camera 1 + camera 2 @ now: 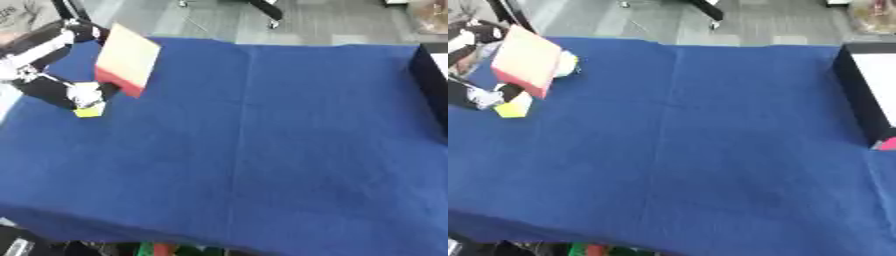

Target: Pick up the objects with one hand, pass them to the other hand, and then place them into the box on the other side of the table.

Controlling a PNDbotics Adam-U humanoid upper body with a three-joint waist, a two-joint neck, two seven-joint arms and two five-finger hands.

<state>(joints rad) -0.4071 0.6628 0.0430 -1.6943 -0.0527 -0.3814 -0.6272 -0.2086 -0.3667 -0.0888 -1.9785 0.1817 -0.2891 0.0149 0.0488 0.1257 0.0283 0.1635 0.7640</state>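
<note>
Yellow block lies just below the left robot hand, fingers holding a pink-and-cream block

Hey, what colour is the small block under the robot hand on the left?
Yellow. The small block sits just below the left robot hand, clearest in the right eye view.

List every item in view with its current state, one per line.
Left hand: at the table's left edge, over a small yellow thing; holding the pink-and-cream block.
Pink-and-cream block: held tilted in the left hand, red side lowest.
Small yellow thing: on the cloth under the left hand.
Box: at the right edge, open.
Blue cloth: spread over the table.
Right hand: not in view.
</note>
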